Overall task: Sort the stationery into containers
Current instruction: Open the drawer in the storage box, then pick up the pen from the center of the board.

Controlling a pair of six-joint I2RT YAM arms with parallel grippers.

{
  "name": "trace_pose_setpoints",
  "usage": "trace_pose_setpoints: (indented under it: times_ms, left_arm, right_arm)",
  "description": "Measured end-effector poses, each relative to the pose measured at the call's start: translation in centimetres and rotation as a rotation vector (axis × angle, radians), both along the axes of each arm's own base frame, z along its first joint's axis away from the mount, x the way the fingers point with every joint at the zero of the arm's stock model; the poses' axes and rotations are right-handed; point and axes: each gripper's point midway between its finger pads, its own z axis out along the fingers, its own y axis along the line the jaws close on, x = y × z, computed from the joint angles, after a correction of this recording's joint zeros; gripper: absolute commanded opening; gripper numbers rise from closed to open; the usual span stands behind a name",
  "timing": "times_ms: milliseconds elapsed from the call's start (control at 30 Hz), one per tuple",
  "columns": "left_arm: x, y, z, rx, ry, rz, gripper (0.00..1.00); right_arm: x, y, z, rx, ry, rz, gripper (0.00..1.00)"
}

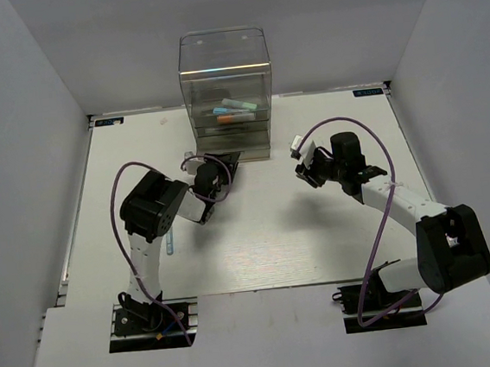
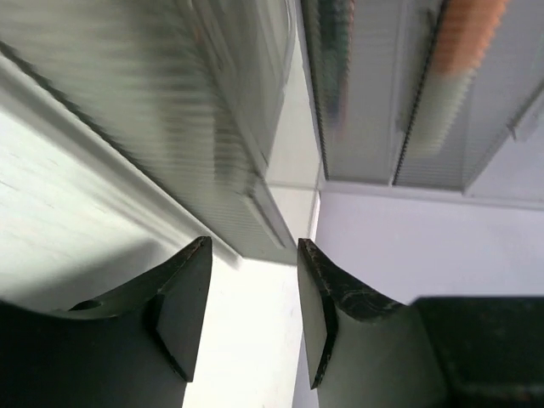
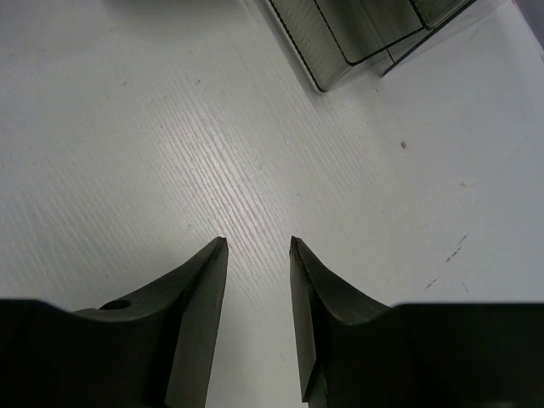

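The clear cabinet (image 1: 224, 73) with stacked drawers stands at the back centre of the table. Through its front I see a mint green pen (image 1: 240, 104), a teal one (image 1: 220, 110) and an orange one (image 1: 228, 117). My left gripper (image 1: 226, 163) is open and empty, close to the cabinet's lower left corner. In the left wrist view the gripper (image 2: 253, 246) faces blurred drawer fronts (image 2: 221, 136), with an orange pen (image 2: 463, 34) behind one. My right gripper (image 1: 304, 173) is open and empty over bare table to the cabinet's right. It also shows in the right wrist view (image 3: 257, 242).
A slim light blue pen (image 1: 171, 241) lies on the table beside the left arm. The cabinet's corner (image 3: 357, 38) shows at the top of the right wrist view. Grey walls enclose the white table (image 1: 268, 242) on three sides.
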Motion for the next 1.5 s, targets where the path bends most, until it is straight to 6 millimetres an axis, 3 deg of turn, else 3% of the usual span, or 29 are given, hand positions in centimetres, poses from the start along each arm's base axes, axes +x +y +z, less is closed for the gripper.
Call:
trace_pose_setpoints:
  times_ms: [133, 200, 233, 267, 433, 600, 700, 733, 767, 867, 1100, 1500]
  left_arm:
    - [-0.9, -0.6, 1.5, 0.046, 0.012, -0.062, 0.55]
    - [-1.8, -0.7, 2.2, 0.090, 0.029, -0.100, 0.55]
    - [-2.3, -0.7, 2.6, 0.111, 0.037, -0.120, 0.55]
    - [-3.0, -0.6, 3.1, 0.132, 0.043, -0.138, 0.55]
    - [-6.4, 0.7, 4.5, 0.304, 0.111, -0.223, 0.55]
    - [-9.3, 4.1, 2.8, 0.528, 0.340, -0.241, 0.67]
    - [-10.8, 6.7, 2.0, 0.670, 0.485, -0.225, 0.71]
    - [-11.3, 7.6, 1.8, 0.714, 0.520, -0.220, 0.77]
    - [-12.0, 8.7, 1.5, 0.764, 0.556, -0.222, 0.77]
    - [-14.3, 11.6, 0.7, 0.890, 0.656, -0.236, 0.79]
    - [-17.5, 16.8, -0.2, 1.061, 0.823, -0.267, 0.80]
    - [-18.1, 21.7, -0.9, 1.123, 0.907, -0.311, 0.82]
  right_arm:
    - [0.0, 0.0, 0.0, 0.000, 0.001, 0.000, 0.47]
    - [0.0, 0.0, 0.0, 0.001, 0.003, -0.002, 0.69]
    - [0.0, 0.0, -0.1, -0.001, 0.003, -0.001, 0.85]
    - [0.0, 0.0, -0.1, 0.000, 0.005, -0.003, 0.90]
    - [0.1, -0.2, 0.0, 0.005, 0.011, -0.027, 0.90]
    - [0.1, -0.4, -0.2, 0.022, 0.045, -0.067, 0.90]
    - [0.3, -0.2, 0.3, 0.035, 0.056, -0.079, 0.73]
    - [0.3, -0.2, 0.4, 0.042, 0.060, -0.082, 0.65]
    - [0.3, -0.1, 0.5, 0.044, 0.063, -0.083, 0.46]
    - [0.0, 0.0, 0.3, 0.054, 0.086, -0.082, 0.22]
    - [-0.4, 0.0, 0.0, 0.058, 0.112, -0.080, 0.22]
    - [-0.7, -0.1, 0.6, 0.064, 0.094, -0.077, 0.25]
